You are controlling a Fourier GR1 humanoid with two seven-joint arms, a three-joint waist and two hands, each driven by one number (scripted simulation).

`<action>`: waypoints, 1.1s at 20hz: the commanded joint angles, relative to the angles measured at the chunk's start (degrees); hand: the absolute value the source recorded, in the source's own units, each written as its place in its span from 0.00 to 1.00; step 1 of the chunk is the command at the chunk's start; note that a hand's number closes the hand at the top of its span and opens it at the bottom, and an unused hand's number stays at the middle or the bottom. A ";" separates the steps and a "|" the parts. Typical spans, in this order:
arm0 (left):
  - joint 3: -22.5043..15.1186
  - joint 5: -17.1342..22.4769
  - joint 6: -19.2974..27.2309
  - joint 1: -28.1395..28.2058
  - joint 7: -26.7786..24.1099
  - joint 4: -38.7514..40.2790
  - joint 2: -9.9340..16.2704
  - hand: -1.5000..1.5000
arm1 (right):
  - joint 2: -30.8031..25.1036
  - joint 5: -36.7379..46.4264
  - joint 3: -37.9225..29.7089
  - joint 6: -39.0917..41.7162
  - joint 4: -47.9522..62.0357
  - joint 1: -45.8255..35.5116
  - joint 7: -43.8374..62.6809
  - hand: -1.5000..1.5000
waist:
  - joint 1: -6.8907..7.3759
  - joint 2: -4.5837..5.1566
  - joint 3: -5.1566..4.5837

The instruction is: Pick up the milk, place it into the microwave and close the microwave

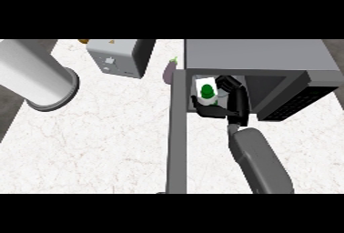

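The milk carton, white with a green cap, stands at the mouth of the open microwave. My right hand is curled round the carton, thumb on its near side and fingers on its right side. The grey right forearm comes up from the lower edge. The microwave's door swings out toward me, seen edge-on as a long grey bar left of the hand. My left hand does not show.
A grey toaster stands at the back, left of the microwave. A purple eggplant lies between them. A large grey cylinder leans at the far left. White marble counter spreads left of the door.
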 commanded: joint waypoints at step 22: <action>1.10 -0.84 -0.39 -8.60 1.59 7.06 2.58 0.00 | -6.52 10.43 -7.04 -12.02 44.59 -27.02 -24.35 1.00 | 2.51 1.19 0.02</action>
